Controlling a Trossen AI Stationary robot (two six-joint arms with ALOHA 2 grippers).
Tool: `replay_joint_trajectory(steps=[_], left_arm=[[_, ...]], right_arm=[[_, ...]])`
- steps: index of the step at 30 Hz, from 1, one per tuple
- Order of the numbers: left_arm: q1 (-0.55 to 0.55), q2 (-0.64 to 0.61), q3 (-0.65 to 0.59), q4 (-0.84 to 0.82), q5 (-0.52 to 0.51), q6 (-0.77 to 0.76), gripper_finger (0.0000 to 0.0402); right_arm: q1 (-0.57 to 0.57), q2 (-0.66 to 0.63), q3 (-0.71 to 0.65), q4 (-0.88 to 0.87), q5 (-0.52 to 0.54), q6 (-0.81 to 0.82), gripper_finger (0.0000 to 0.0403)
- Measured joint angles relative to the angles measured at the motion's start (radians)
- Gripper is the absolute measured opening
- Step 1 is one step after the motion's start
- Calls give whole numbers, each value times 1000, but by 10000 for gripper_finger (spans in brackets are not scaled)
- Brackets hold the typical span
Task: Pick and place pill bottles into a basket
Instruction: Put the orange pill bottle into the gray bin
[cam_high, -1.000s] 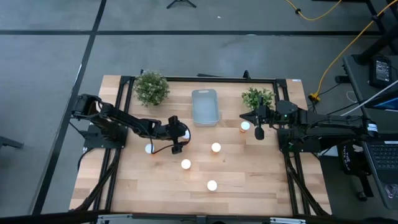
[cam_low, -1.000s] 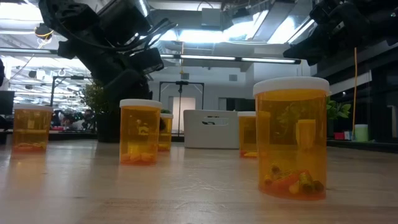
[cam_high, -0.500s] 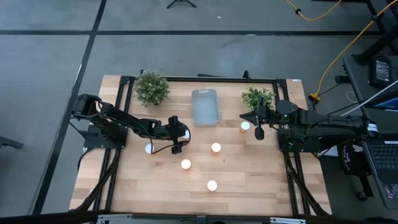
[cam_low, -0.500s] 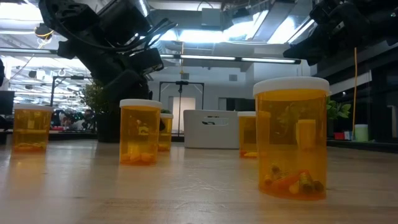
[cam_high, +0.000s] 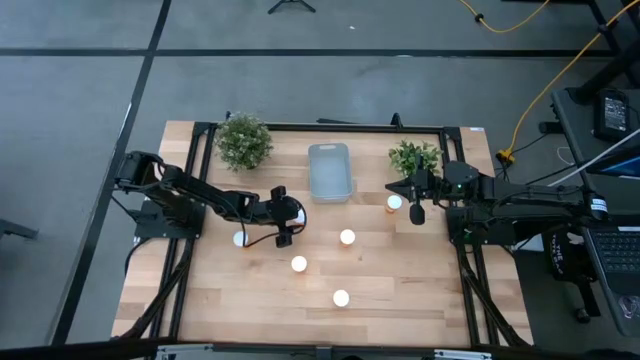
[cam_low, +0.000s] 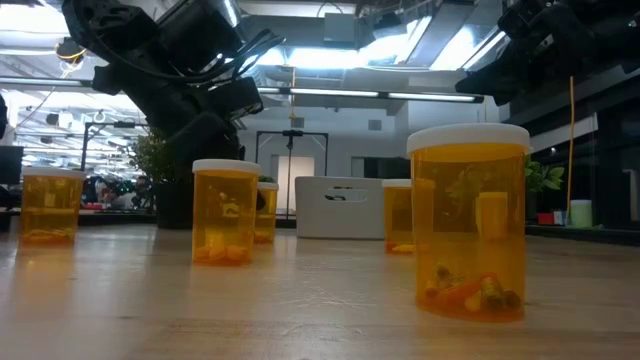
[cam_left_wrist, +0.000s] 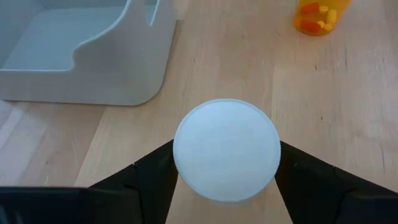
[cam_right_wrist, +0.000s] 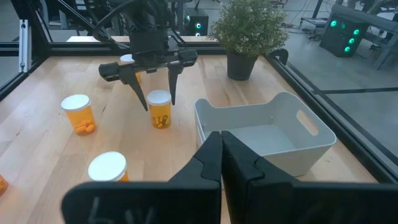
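Six orange pill bottles with white caps are standing on the wooden worktop (cam_high: 420, 290), and none is lying in the basket (cam_high: 329, 148). The pale blue-grey basket is sitting at the upper centre of the high view, between two green potted plants, one at upper left (cam_high: 243, 141) and one at upper right (cam_high: 414, 157).

The left gripper (cam_high: 287, 215) is reaching in from the left of the high view and hanging over one upright bottle (cam_left_wrist: 226, 149), just below and left of the basket. Its two dark fingers (cam_left_wrist: 152, 180) are standing released on either side of this bottle, straddling it; the right wrist view is showing a slight gap on each side.

The right gripper (cam_high: 415, 212) is waiting at the right of centre, below the right-hand plant, its fingers (cam_right_wrist: 211, 165) clenched together on nothing. A second bottle (cam_high: 394, 203) is standing just beside it.

The other four bottles are standing apart from one another in the high view: one left of centre (cam_high: 239, 238), one at centre (cam_high: 347, 237), one below and between those two (cam_high: 299, 264), and one lowest of all (cam_high: 341, 298).

In the low view five bottles are showing, the nearest (cam_low: 470, 220) looming large at the right.
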Motion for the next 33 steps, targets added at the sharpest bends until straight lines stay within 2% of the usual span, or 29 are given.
replay_joint_trajectory(steps=[11,21,29,33], left_arm=[[0,0,0,0,0,12,207],[0,-5,12,-22,19,13,204],[1,-114,86,-208,34,23,204],[12,-200,97,-234,44,78,204]], right_arm=[[0,0,0,0,0,0,3],[0,0,0,0,0,0,3],[0,0,0,4,0,0,3],[0,0,0,3,0,0,3]])
